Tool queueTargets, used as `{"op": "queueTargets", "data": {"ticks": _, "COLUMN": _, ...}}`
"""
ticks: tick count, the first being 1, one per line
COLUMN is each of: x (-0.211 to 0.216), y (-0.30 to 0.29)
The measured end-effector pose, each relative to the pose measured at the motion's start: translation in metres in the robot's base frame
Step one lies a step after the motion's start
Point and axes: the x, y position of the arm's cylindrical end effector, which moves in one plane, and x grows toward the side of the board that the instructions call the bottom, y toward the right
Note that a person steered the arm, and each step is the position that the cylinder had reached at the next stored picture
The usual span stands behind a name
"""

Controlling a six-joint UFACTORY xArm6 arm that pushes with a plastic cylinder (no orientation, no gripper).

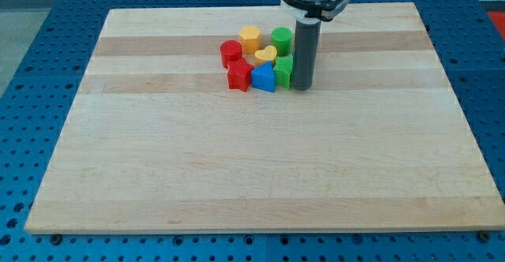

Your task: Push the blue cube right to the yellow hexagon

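Note:
The blue block [264, 78], seemingly a cube, sits in a tight cluster near the top middle of the wooden board [260, 159]. The yellow hexagon [250, 38] lies at the cluster's top, above and a little left of the blue block. My tip [303, 87] rests on the board at the cluster's right edge, right of the blue block, with a green block [284, 68] between them and touching the rod.
Also in the cluster: a red cylinder [230, 53], a red star-like block [239, 76], a yellow heart-shaped block [266, 55] and a green cylinder [282, 39]. The blue perforated table [31, 57] surrounds the board.

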Motion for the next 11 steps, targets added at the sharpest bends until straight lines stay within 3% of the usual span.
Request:
{"op": "queueTargets", "data": {"ticks": 3, "x": 0.0, "y": 0.011}}
{"op": "queueTargets", "data": {"ticks": 5, "x": -0.017, "y": 0.051}}
{"op": "queueTargets", "data": {"ticks": 6, "x": -0.036, "y": 0.04}}
{"op": "queueTargets", "data": {"ticks": 11, "x": -0.048, "y": -0.015}}
